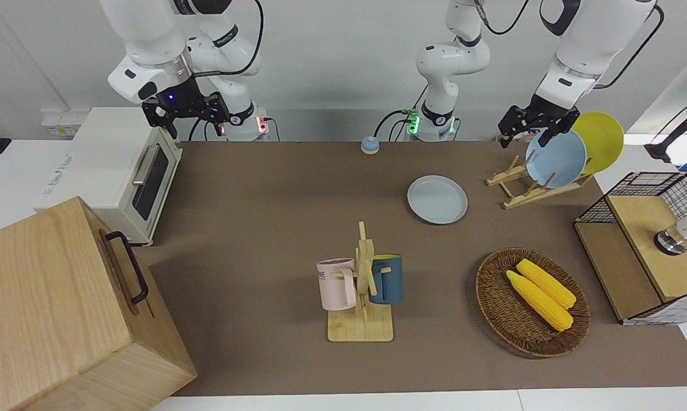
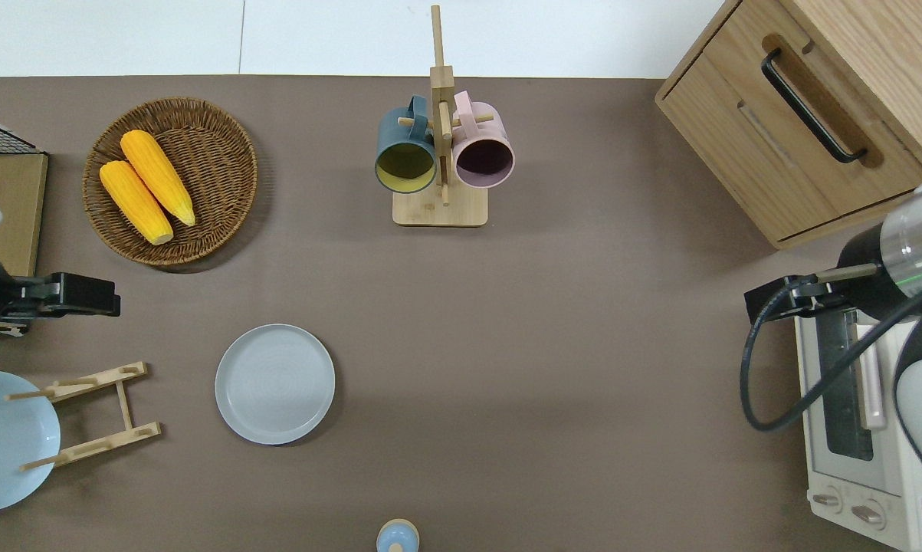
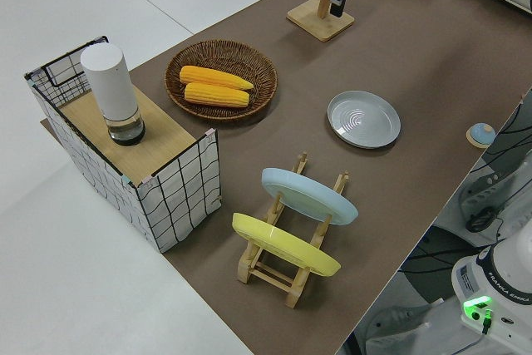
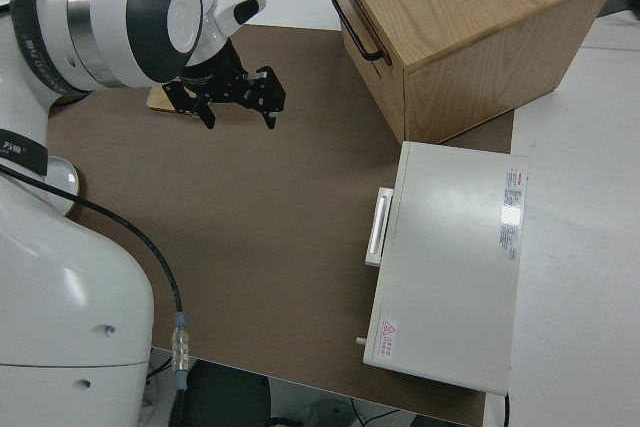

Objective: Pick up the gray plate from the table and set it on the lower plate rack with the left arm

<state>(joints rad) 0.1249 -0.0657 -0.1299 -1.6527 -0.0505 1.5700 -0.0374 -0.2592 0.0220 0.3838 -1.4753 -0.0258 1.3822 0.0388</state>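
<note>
Overhead view, as I watch from my remote station: the gray plate (image 2: 275, 383) lies flat on the table (image 2: 552, 368), untouched, just beside the lower plate rack (image 2: 93, 414) toward the table's middle; the rack stands at the left arm's end of the table, and a sky-blue plate (image 1: 555, 158) and a yellow plate (image 1: 601, 140) lean in its slots, with the slots nearest the gray plate free; the left gripper (image 2: 85, 295) hangs in the air with nothing in its grasp, over bare tabletop between the rack and a wicker basket (image 2: 223, 153) that holds two ears of corn (image 2: 146, 186); I can tell from my screens that its fingers stand wide apart; the right gripper (image 1: 186, 111) is parked, its fingers spread and holding nothing; a wooden mug stand (image 2: 440, 153) carries a dark blue mug (image 2: 405, 153) and a pink mug (image 2: 482, 153), farther from the robots than the gray plate; a white toaster oven (image 1: 120, 171) and a wooden cabinet (image 1: 63, 308) sit at the right arm's end, a wire-sided box (image 3: 133, 155) with a white cylinder (image 3: 112, 93) on it at the left arm's end
</note>
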